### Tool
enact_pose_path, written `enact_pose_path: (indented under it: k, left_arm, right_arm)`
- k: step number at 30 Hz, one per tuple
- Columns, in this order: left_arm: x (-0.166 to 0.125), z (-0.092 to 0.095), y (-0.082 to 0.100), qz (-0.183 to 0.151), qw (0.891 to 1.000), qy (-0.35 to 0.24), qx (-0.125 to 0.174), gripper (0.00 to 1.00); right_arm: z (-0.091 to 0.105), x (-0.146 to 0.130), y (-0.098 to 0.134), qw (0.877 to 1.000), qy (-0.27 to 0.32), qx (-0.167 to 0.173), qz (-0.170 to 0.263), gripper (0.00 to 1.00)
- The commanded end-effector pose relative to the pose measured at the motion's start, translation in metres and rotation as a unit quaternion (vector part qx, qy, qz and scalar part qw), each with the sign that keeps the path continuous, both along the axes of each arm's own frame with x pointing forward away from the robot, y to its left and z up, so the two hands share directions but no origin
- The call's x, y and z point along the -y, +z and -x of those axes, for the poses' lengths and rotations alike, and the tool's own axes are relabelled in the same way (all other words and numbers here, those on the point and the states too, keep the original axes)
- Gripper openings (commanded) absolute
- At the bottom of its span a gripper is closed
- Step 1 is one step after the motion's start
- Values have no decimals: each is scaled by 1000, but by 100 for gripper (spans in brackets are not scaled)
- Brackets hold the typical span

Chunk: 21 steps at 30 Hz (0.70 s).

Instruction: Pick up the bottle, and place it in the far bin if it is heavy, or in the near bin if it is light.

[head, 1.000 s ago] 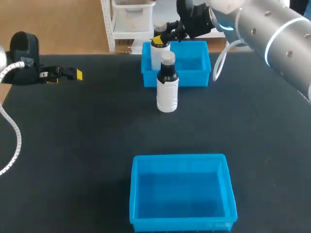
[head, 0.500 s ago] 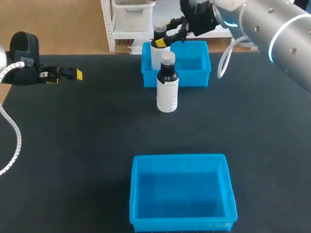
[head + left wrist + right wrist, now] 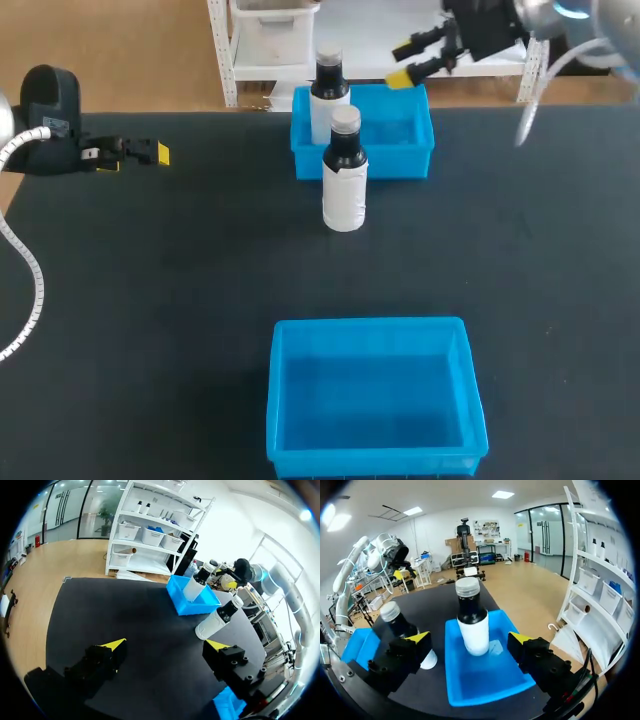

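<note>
the near bin (image 3: 370,326) sat at the near edge of the counter (image 3: 150,300). beyond it a bottle (image 3: 345,185) stood upright on the counter, just before the far bin (image 3: 415,152), where a second bottle (image 3: 328,95) stood in the left corner. the left gripper (image 3: 152,153) lay at the counter's left, fingers apart. the right gripper (image 3: 402,62) hung by the far bin's far right corner, fingers apart, touching neither bottle.

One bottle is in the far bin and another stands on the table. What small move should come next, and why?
Probably bring the right gripper down to the bottle on the table and bracket its neck. That gripper is open and empty near the back corner of the far bin, where the other bottle stands upright. The one on the table is ungrasped.
</note>
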<state>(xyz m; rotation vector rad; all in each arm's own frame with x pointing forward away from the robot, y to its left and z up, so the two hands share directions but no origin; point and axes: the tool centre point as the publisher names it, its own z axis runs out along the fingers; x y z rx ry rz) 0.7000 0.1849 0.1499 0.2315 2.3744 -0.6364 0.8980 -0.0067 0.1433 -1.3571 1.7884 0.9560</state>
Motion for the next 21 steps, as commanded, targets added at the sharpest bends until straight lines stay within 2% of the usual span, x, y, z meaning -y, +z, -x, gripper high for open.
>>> enact_pose_path:
  k: [1, 6, 11, 21]
  left_arm:
    - [0, 0, 0, 0, 1000, 0, 0, 100]
    - [0, 0, 0, 0, 1000, 0, 0, 100]
    - [0, 0, 0, 0, 1000, 0, 0, 100]
    - [0, 0, 0, 0, 1000, 0, 0, 100]
  right_arm:
    - [34, 38, 13, 999, -33, 20, 3, 100]
    - [66, 54, 20, 998, -54, 36, 10, 100]
    - [92, 53, 21, 997, -59, 48, 16, 100]
    - [129, 6, 8, 999, 0, 42, 8, 100]
